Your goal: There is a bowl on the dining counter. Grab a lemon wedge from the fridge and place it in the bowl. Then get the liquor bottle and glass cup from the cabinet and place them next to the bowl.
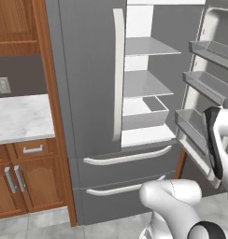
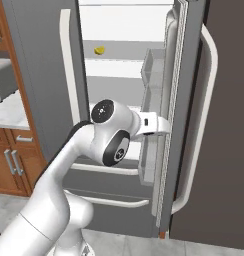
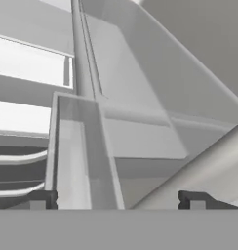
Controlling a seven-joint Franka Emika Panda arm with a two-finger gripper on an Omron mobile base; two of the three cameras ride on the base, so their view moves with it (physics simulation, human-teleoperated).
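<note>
Hand [image 3: 116, 200] wide, tips cropped

fridge [image 1: 90, 88]: stands right of the wooden cabinets [image 1: 22, 179] and the counter [image 1: 20, 116], its left door shut, its right door [image 2: 166, 125] swung open
shelves [image 1: 144, 84]: stacked one above another inside the open right half
lemon wedge [image 2: 99, 50]: lies on an upper shelf, toward the left of the opening
door bins [image 1: 207, 84]: mounted one above another on the inner face of the open door
drawers [image 1: 127, 161]: two, one above the other, below the doors
arm [image 2: 94, 150]: in front of the fridge, reaching toward the open door's inner side
</note>
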